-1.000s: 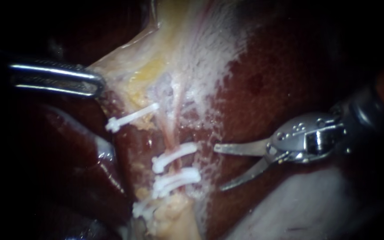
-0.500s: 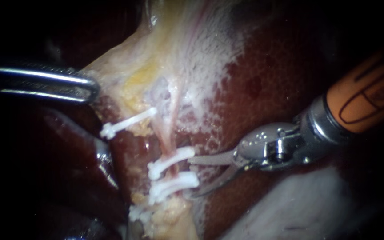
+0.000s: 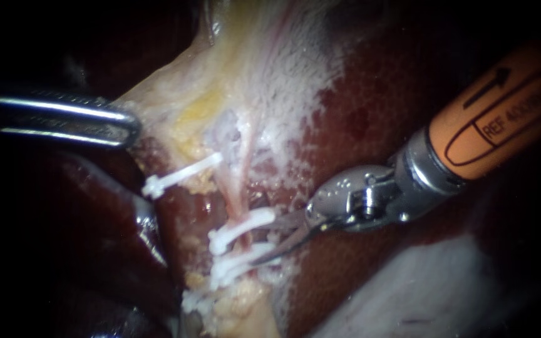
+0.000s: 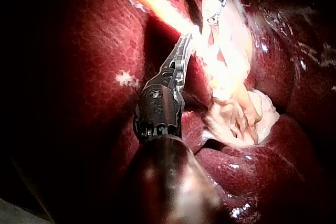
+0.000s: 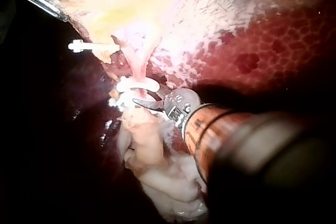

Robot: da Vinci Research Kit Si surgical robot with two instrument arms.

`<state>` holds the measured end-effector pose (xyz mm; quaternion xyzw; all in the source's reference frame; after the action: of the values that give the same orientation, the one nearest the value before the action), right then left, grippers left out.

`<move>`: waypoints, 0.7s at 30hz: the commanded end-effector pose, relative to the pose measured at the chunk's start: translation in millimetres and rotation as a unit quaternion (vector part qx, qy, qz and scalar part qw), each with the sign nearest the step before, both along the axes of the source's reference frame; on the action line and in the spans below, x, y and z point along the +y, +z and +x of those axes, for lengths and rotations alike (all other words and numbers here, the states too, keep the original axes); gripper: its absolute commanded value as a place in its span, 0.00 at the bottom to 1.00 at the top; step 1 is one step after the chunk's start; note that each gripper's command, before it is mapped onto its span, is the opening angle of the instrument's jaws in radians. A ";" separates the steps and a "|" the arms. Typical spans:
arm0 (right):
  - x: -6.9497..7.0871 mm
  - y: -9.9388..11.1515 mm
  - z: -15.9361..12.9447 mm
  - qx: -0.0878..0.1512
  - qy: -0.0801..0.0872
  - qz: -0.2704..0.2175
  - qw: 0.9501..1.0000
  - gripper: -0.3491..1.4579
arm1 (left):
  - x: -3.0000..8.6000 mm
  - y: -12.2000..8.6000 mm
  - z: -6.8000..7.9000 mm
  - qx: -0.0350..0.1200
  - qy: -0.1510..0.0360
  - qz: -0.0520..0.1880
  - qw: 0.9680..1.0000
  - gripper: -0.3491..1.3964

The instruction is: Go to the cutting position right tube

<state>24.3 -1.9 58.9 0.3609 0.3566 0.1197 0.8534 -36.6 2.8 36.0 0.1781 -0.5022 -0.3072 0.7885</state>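
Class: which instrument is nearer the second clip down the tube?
Right. The right instrument, jaws open, lies beside that clip; the left instrument sits well away, at the pale tissue.

R instrument point(image 3: 263, 241) blade tips blur into clips point(image 3: 242, 226); its shaft cropped.

Glare whitens the pale tissue point(image 4: 226, 72) centrally; the liver point(image 4: 89, 77) around sinks into shadow.

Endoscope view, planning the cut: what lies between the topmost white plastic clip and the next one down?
A bare stretch of thin pink tube, shown in the endoscope view.
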 end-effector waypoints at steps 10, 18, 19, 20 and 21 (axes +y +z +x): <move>-0.5 0.6 1.2 -0.004 0.003 0.001 1.000 0.30 | -0.1 0.0 -0.3 0.000 0.000 0.000 1.000 0.00; -0.7 0.9 1.9 -0.004 0.002 0.000 1.000 0.29 | -0.1 0.0 -0.5 -0.001 0.001 0.000 1.000 0.00; -0.7 0.9 2.0 -0.004 0.002 0.000 1.000 0.29 | -0.2 0.0 -0.5 -0.001 0.001 0.000 1.000 0.00; -0.8 1.0 2.0 -0.004 0.001 0.000 1.000 0.29 | -0.2 0.0 -0.5 -0.001 0.001 0.000 1.000 0.00; -0.8 1.0 2.0 -0.003 0.001 0.000 1.000 0.29 | -0.2 0.0 -0.5 -0.001 0.001 0.000 1.000 0.00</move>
<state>26.4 -2.7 59.9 0.3598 0.3538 0.1221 0.8547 -37.2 2.6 36.0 0.1786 -0.5027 -0.3069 0.7882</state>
